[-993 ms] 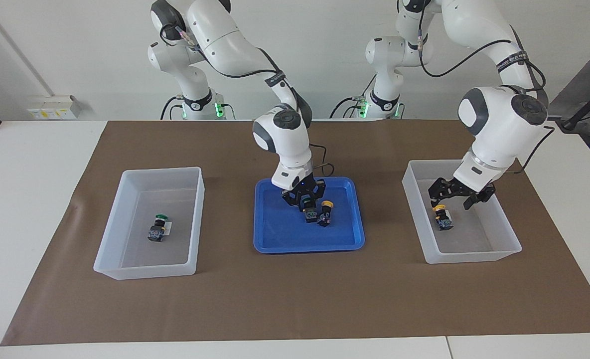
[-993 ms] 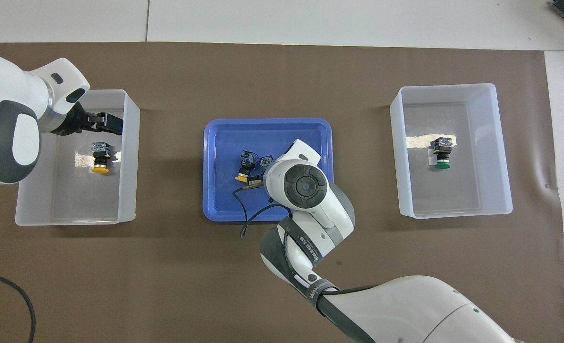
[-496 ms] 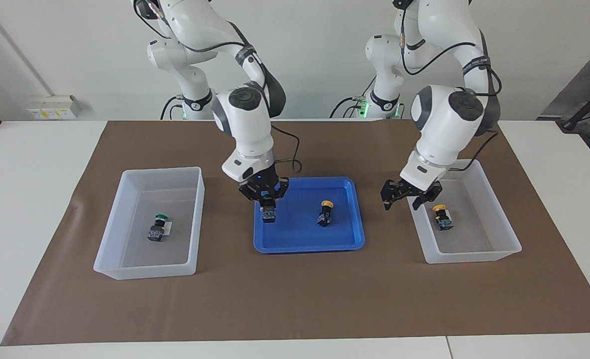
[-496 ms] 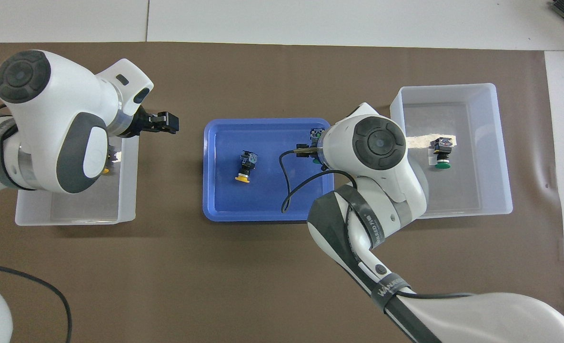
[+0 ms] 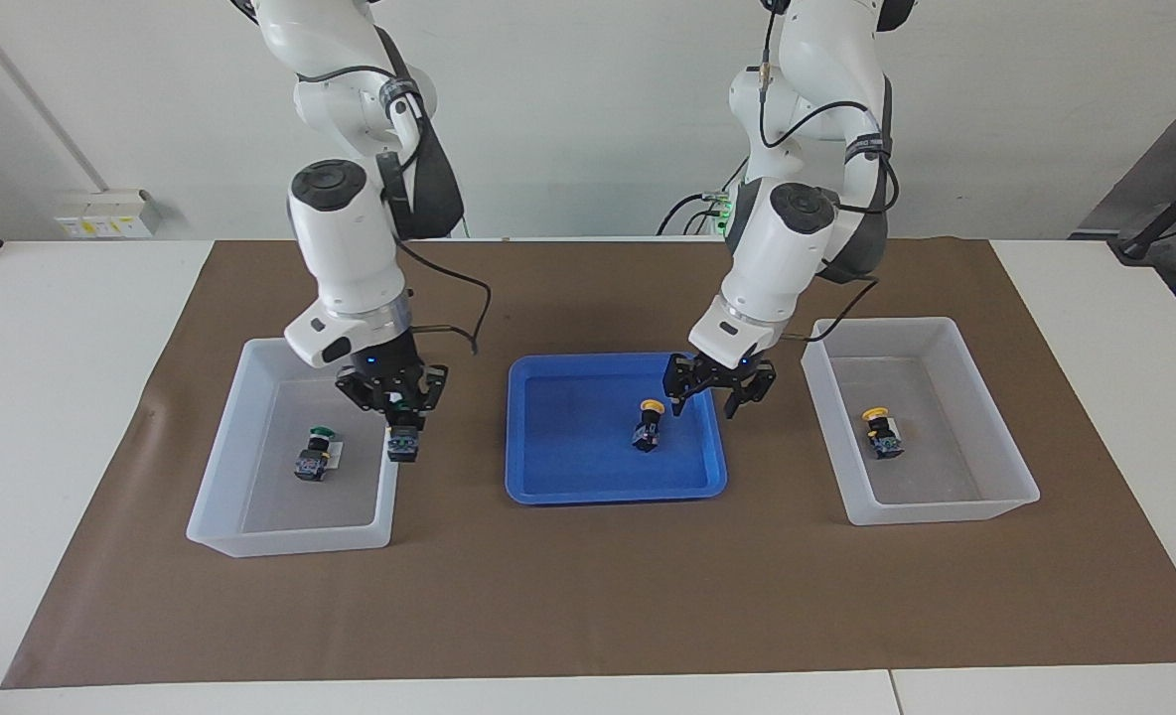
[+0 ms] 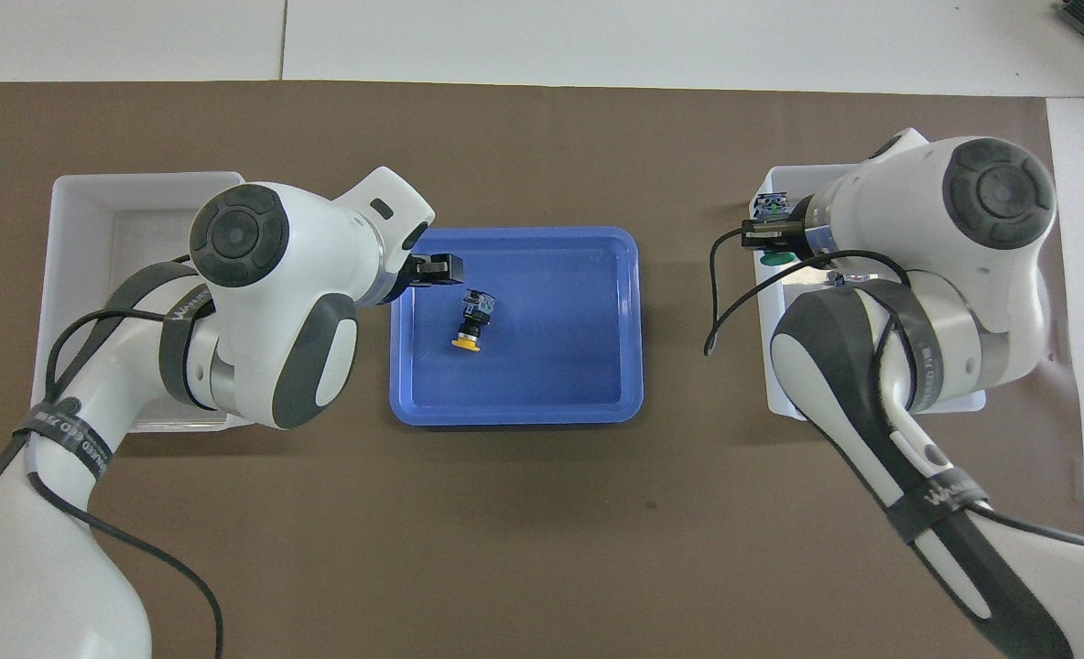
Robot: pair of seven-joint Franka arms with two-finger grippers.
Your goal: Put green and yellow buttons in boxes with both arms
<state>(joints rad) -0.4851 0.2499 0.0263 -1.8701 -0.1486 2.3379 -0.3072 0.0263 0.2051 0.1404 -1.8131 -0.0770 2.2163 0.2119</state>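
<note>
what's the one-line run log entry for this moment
right gripper: shut on green button, over box | left gripper: open, over blue tray by yellow button

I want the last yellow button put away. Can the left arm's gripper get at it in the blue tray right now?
Probably yes. The left gripper hangs open over the blue tray, beside the yellow button. Nothing else lies in the tray, and the right gripper is away over the box, shut on a green button.
</note>
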